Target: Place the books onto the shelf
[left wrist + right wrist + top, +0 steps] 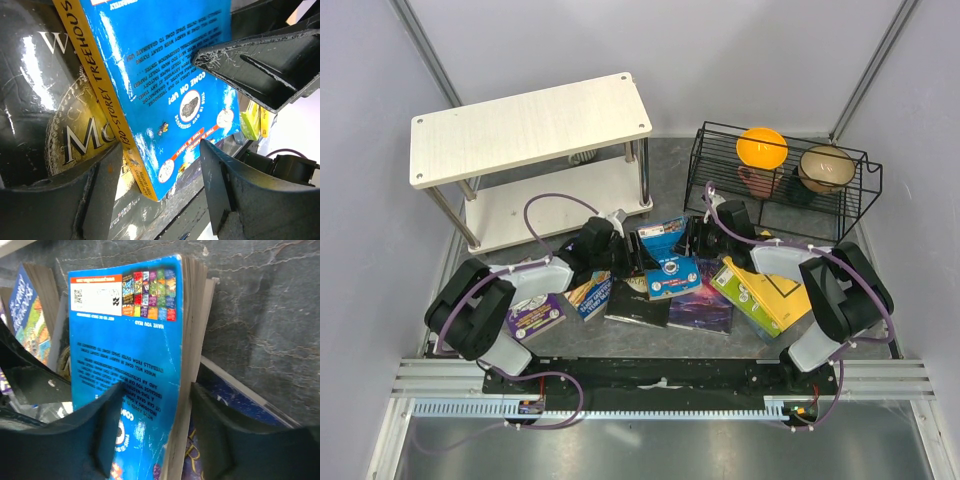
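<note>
A blue book point(665, 258) with a yellow spine lies back cover up on top of other books lying on the grey mat. My right gripper point(698, 238) is closing on it; in the right wrist view one finger is at the blue cover point(130, 325) and the other the back, gripper point(157, 390). My left gripper point(623, 250) is open around the book's lower corner point(165, 75), gripper point(161, 150), with a gap at its right finger. A black-and-gold book point(60, 125) lies under it. The shelf point(530, 125) stands at the back left with no books showing on it.
A purple book point(535, 315), a dark galaxy book point(702, 305) and a yellow and lime-green pair point(765, 290) lie around the grippers. A black wire rack point(720, 165) with an orange bowl point(761, 147) and a tan bowl point(825, 168) stands at the back right.
</note>
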Robot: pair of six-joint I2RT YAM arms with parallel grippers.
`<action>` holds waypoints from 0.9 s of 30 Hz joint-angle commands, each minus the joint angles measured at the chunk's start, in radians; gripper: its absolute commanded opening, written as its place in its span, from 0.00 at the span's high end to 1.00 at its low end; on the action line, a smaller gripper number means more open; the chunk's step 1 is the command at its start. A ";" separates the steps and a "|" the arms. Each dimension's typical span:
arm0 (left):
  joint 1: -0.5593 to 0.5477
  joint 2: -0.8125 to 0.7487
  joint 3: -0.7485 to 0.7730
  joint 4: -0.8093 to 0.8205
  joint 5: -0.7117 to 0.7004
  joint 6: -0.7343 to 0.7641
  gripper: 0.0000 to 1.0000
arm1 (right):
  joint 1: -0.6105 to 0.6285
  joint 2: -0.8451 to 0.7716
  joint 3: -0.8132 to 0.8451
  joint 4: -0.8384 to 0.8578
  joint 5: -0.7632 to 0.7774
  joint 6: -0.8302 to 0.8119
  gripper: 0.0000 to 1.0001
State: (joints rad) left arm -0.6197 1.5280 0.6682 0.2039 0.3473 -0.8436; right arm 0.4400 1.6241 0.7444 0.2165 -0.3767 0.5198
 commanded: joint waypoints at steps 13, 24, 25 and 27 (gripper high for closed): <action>0.052 -0.389 -0.025 -0.236 -0.102 0.156 0.18 | 0.034 -0.220 0.113 -0.198 -0.382 -0.291 1.00; 0.166 -0.727 -0.079 -0.449 0.129 0.133 0.19 | 0.034 -0.234 0.213 -0.365 -0.629 -0.497 1.00; 0.167 -0.732 -0.084 -0.451 0.140 0.135 0.19 | 0.032 -0.230 0.217 -0.367 -0.648 -0.500 1.00; 0.167 -0.740 -0.085 -0.472 0.156 0.150 0.20 | 0.034 -0.230 0.234 -0.370 -0.659 -0.504 1.00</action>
State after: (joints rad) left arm -0.4557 0.8013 0.5987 -0.2100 0.4042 -0.7170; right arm 0.4740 1.4216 0.9012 -0.1787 -0.8951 0.0650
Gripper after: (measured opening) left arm 0.810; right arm 0.232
